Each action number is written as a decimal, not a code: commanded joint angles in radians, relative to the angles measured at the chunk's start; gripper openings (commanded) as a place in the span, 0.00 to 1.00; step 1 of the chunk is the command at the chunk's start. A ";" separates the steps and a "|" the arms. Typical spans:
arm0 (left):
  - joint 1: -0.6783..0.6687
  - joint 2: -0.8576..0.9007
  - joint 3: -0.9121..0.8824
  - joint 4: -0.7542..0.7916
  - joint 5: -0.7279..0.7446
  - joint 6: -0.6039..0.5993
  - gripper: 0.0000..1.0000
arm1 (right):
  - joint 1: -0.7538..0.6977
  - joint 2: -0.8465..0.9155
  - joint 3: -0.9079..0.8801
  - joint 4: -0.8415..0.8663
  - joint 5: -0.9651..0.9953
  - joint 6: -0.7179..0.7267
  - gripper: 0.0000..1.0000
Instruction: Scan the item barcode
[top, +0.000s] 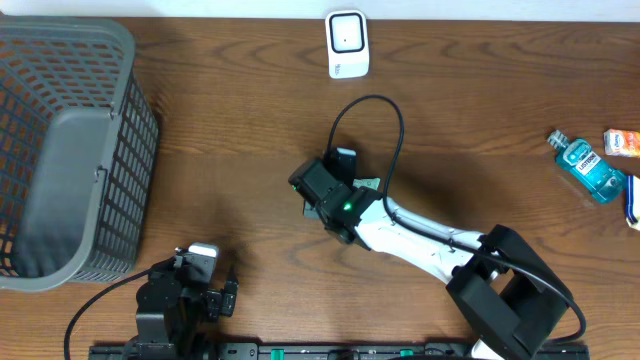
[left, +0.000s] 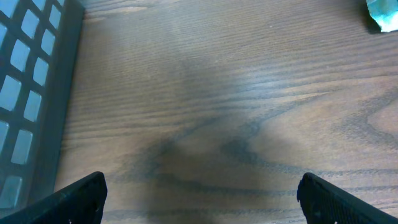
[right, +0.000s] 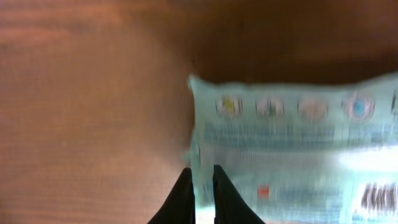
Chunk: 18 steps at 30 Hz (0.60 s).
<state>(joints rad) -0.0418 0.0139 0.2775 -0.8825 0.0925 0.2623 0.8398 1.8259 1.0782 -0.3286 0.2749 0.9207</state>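
Right end effector (right: 200, 173) is over the packet (right: 292, 149) by its edge, jaws narrow, mid-surface, short of the scanner (top: 347, 43) at the far edge. The barcode (right: 376, 199) sits clear of the fingers, likely for reading. Left end effector (left: 202, 202) hangs wide by the basket (top: 135, 110).
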 joint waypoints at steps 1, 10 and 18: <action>0.003 -0.003 -0.014 -0.029 0.002 -0.002 0.98 | -0.036 -0.013 0.035 -0.001 0.056 -0.090 0.08; 0.003 -0.003 -0.014 -0.029 0.002 -0.002 0.98 | -0.198 -0.049 0.055 -0.081 0.066 -0.117 0.23; 0.003 -0.003 -0.014 -0.029 0.002 -0.002 0.98 | -0.344 0.056 0.051 -0.011 -0.035 -0.115 0.02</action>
<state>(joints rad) -0.0418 0.0139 0.2775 -0.8825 0.0925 0.2623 0.5335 1.8248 1.1202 -0.3672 0.2962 0.8108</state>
